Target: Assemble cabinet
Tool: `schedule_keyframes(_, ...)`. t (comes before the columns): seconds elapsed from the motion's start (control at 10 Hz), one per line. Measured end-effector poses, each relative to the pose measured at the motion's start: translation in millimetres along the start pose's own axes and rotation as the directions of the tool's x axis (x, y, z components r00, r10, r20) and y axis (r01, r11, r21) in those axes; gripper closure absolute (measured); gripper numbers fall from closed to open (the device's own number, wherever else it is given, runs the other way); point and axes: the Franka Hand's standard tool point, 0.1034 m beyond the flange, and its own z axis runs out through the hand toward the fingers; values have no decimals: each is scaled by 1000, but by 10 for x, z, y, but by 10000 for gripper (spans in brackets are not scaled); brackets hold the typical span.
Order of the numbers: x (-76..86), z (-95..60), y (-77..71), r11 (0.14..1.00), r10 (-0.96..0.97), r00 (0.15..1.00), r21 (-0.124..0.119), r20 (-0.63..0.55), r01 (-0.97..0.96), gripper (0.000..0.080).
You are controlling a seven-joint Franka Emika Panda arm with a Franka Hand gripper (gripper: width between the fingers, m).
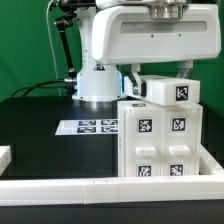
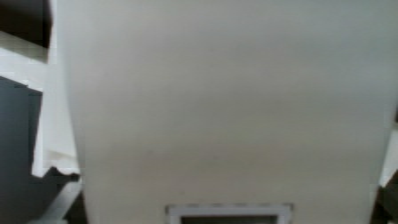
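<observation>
The cabinet (image 1: 160, 140) stands at the exterior view's right as a tall white box frame with several black-and-white markers on its front. On top of it sits a smaller white box (image 1: 168, 90) with one marker, slightly tilted. My gripper (image 1: 138, 82) comes down over that box and is shut on it. In the wrist view the white box (image 2: 222, 100) fills almost the whole picture between the jaws, with a marker's edge (image 2: 228, 213) showing. My gripper (image 2: 222, 195) is mostly hidden behind the box, and only dark slivers show at the sides.
The marker board (image 1: 88, 126) lies flat on the black table left of the cabinet. The white robot base (image 1: 97, 85) stands behind it. A white rail (image 1: 90, 190) runs along the table's front edge, and a white block (image 1: 5, 155) sits at the far left.
</observation>
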Motion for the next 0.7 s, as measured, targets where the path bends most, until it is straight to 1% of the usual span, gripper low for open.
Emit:
schedule_keyframes(0.5, 0, 0, 1, 1000, 26, 1000, 0, 0, -26, 255)
schedule_keyframes(0.7, 0, 2, -2, 992, 126, 992, 2, 0, -126, 255)
